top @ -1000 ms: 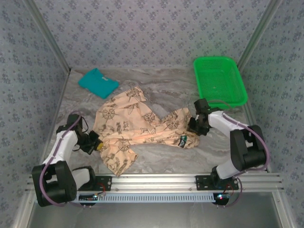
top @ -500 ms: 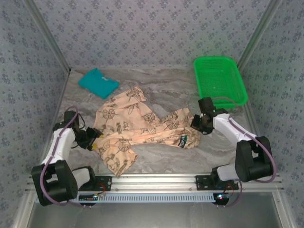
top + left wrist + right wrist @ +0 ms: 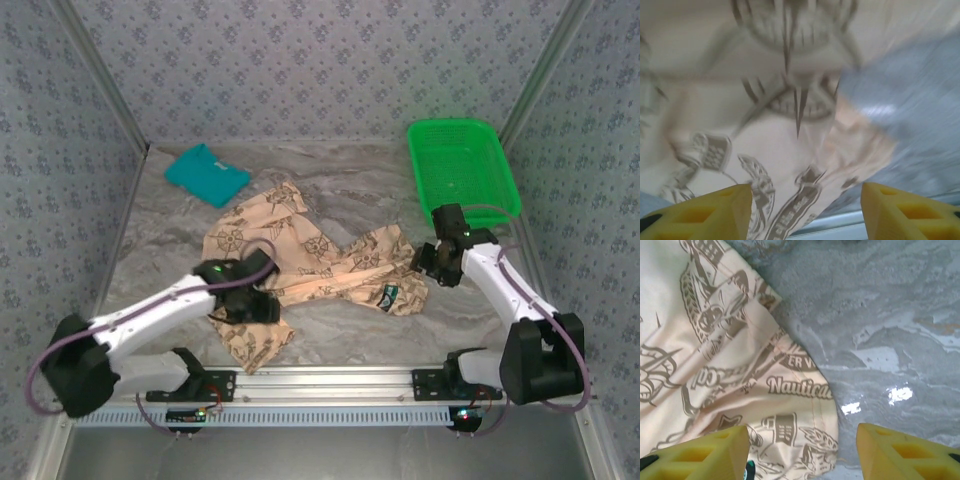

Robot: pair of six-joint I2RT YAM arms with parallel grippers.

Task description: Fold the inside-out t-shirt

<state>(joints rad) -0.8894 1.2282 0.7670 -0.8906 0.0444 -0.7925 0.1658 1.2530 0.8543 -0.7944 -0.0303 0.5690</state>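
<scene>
The inside-out t-shirt (image 3: 320,265) lies crumpled across the middle of the table, peach-beige with brown nautical prints and a small dark label (image 3: 388,294). My left gripper (image 3: 248,303) hangs over the shirt's near-left part. In the left wrist view its yellow fingers (image 3: 705,212) stand open above the blurred printed cloth (image 3: 780,150), with nothing between them (image 3: 805,215). My right gripper (image 3: 432,262) is at the shirt's right edge. In the right wrist view it is open (image 3: 802,452) over the hem (image 3: 800,390), gripping nothing.
A plain teal folded shirt (image 3: 206,174) lies at the back left. A green basket (image 3: 465,124) stands at the back right, close behind the right arm. Patterned walls close in the sides, and a metal rail (image 3: 330,385) runs along the near edge.
The left gripper let go of the shirt's left edge, and its arm swung right over the shirt's near-left part. The right gripper opened and drew slightly right, off the shirt's right edge.
</scene>
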